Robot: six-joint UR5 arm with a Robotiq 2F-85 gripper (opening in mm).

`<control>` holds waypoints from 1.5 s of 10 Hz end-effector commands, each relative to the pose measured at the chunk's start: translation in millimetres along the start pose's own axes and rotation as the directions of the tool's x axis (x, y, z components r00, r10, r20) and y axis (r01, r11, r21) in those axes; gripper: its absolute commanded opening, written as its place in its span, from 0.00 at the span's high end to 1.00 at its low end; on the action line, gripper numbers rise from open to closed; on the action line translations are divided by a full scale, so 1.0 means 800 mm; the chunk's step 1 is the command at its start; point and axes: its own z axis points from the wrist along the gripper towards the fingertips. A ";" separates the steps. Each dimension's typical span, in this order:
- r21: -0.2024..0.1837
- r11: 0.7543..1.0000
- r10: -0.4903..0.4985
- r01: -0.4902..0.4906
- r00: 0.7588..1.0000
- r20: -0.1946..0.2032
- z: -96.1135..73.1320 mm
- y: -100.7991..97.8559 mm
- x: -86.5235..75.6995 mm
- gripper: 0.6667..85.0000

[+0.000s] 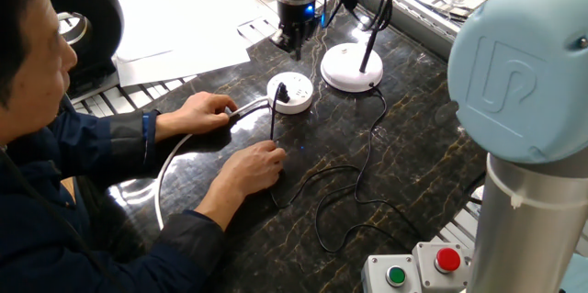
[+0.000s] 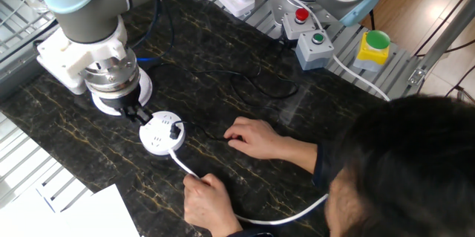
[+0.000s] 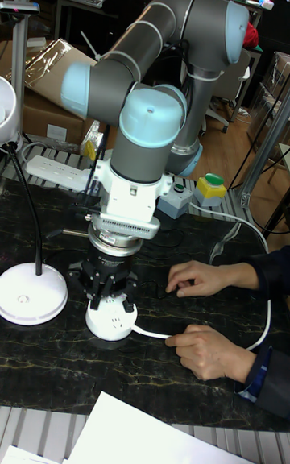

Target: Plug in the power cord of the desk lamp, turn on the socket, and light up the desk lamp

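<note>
Item: two-finger black pincer [image 2: 138, 113] on the grey and pale-blue arm; hangs just above the table, fingertips down. Spread of fingers cannot be told from any view; nothing seen held between them

Item: small round white puck-shaped socket [image 2: 162, 132] with thick white cable [image 2: 194, 175]; lies just beside and below the pincer tips, toward the seated person. A small black plug [image 2: 175, 128] stands in its top on the side away from the pincer

Item: thin long black power cord [image 1: 342, 187]; runs from that plug away from the pincer, looping over the dark marbled table [image 1: 413, 146]

Item: desk lamp with flat white disc base [image 1: 351, 66] and thin black gooseneck stem; base sits close beside the pincer, on the side away from the person

Item: person's two bare hands; one [image 1: 204, 110] grips the white cable, the other [image 1: 250, 165] rests on the cord, both well apart from the pincer

Step in hand (judgement): plugging looks done; switching the socket on is current

Next move (judgement): lower a fingertip onto the socket's switch and press straight down without tipping the puck or hitting the plug; the switch's exact place is too small to tell
</note>
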 end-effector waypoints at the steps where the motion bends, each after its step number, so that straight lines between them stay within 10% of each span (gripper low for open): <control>1: -0.023 0.999 -0.047 0.046 0.999 -0.026 -0.002 0.006 0.009 0.99; 7: 0.190 0.942 -0.219 0.278 0.934 -0.283 -0.009 -0.114 -0.011 0.99; 15: 0.183 0.894 -0.308 0.410 0.856 -0.415 0.013 -0.177 0.027 0.99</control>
